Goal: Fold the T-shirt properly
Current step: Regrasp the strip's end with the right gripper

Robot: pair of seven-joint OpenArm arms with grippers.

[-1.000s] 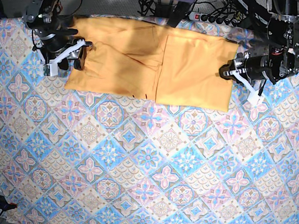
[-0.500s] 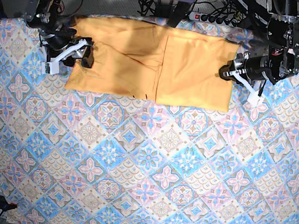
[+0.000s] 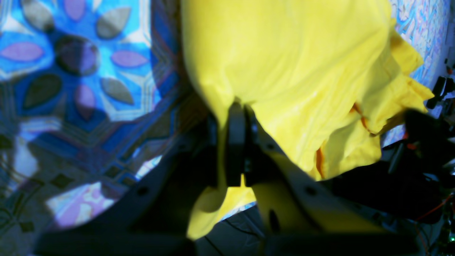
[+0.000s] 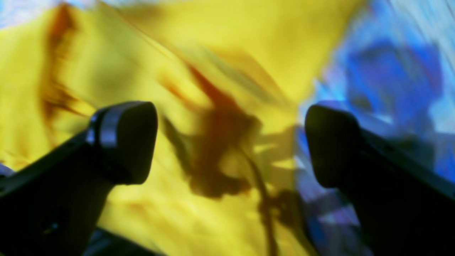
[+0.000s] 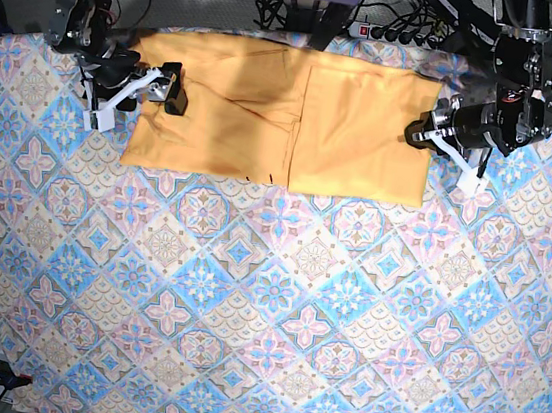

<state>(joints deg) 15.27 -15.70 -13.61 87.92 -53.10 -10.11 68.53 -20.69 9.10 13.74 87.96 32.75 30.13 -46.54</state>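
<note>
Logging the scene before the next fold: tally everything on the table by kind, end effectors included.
T-shirt: 1
Patterned cloth: 1
End effectors: 2, the left end effector shut on the T-shirt's edge, the right end effector open over the T-shirt's other edge
Total: 4

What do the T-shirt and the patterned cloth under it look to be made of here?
T-shirt: soft matte woven or knit fabric, likely cotton; it creases and drapes in folds and bunches where the left gripper pinches its edge.
Patterned cloth: thin printed textile with a matte finish; it lies flat with faint ripples. The exact fibre cannot be told.
</note>
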